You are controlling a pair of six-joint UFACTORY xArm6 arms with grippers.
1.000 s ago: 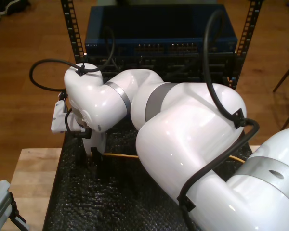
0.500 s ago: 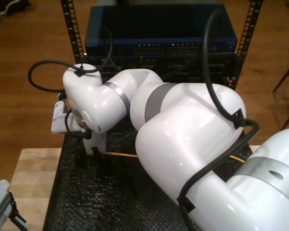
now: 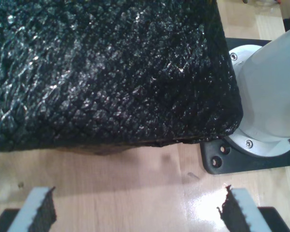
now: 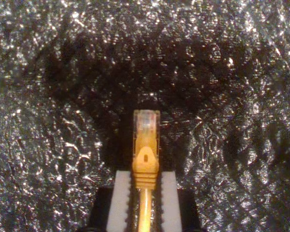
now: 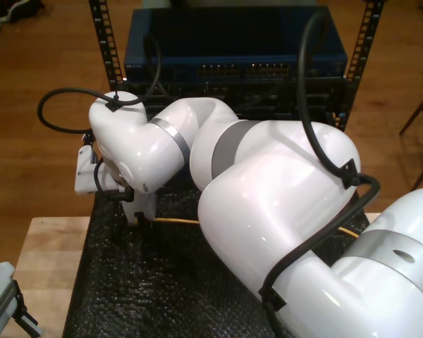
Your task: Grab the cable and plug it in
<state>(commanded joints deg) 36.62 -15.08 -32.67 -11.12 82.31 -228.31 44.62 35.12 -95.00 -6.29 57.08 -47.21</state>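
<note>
My second gripper [image 4: 145, 193] has its jaws clamped on the cable [image 4: 145, 154]. In the second wrist view the two pale pads [image 4: 120, 198] press the yellow boot from either side, and the clear plastic plug [image 4: 146, 124] juts out past the fingertips, above the black crinkled mat [image 4: 48, 96]. The yellow cord runs back between the pads and out of the picture.

In the exterior view the same gripper [image 5: 135, 224] hangs at the end of the big white arm [image 5: 268, 204], low over the mat [image 5: 141, 282] near its far corner at the exterior view's left. From the jaws the yellow cable [image 5: 176, 221] stretches just above the mat toward the exterior view's right, passes behind the arm's bulk and shows again as a short yellow piece near the mat's edge at the exterior view's right. Beyond the mat's far edge stands a rack with a blue network switch [image 5: 233, 53], its rows of ports facing the arm.

My first gripper [image 3: 135, 210] has its jaws wide apart with nothing between them. Its two foam-faced fingertips [image 3: 38, 208] hover over the bare wooden surface [image 3: 125, 179], just beside the mat's edge [image 3: 111, 72] and near its own arm's base [image 3: 266, 96].
</note>
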